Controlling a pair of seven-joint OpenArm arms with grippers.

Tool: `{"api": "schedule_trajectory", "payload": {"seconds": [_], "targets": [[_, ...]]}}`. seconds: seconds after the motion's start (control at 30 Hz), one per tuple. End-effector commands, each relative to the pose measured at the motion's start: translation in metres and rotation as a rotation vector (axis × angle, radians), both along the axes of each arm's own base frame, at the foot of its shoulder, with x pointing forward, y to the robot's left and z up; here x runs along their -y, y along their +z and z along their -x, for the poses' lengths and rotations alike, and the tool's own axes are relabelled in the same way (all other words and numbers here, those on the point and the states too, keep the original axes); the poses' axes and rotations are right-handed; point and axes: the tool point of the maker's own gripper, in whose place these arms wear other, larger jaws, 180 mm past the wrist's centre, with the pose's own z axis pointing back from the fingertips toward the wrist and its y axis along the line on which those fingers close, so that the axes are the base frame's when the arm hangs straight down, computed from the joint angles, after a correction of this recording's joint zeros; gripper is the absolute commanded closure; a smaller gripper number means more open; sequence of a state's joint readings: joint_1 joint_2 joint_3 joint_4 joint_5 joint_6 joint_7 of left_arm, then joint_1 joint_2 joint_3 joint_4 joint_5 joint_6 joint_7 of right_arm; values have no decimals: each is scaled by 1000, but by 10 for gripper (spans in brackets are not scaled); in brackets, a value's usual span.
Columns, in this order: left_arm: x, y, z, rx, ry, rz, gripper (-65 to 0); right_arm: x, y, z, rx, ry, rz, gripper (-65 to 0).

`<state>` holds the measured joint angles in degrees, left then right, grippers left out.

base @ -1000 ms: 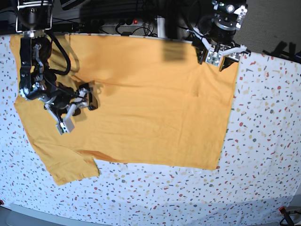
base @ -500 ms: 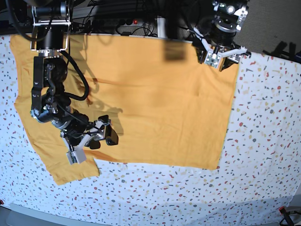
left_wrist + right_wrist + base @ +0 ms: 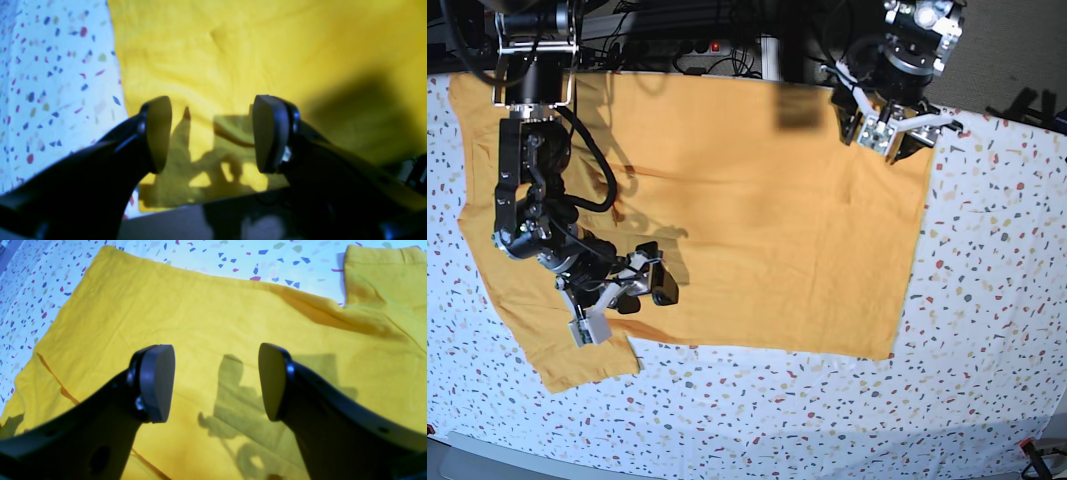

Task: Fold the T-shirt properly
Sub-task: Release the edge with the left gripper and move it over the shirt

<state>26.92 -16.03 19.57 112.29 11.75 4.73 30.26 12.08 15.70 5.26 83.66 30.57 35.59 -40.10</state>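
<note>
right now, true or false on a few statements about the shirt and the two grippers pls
1. The T-shirt lies spread flat on the speckled table. True.
2. The right gripper is clamped on a sleeve. False: its jaws stand open above the cloth, holding nothing.
3. The left gripper is near the shirt's far corner by the table edge. True.
4. The shirt is already folded in half. False: it lies unfolded, one sleeve sticking out at the near side.
5. Both grippers are open. True.
</note>
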Motion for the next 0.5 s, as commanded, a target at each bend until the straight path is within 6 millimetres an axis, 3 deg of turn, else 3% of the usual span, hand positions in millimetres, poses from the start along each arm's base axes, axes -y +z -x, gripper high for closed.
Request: {"api": "schedule_trajectory", "payload": {"seconds": [0.0,0.27,0.47], "targets": [[1,13,-9,54,-1,8,-371,1,20,-10,62,-6,-20,-390],[0,45,-55,174,3,2,-371,9,13,-11,55,-18,55,-390],[-2,82,-98,299,8,-2,-371,12,11,-11,51,-21,84,-390]]}}
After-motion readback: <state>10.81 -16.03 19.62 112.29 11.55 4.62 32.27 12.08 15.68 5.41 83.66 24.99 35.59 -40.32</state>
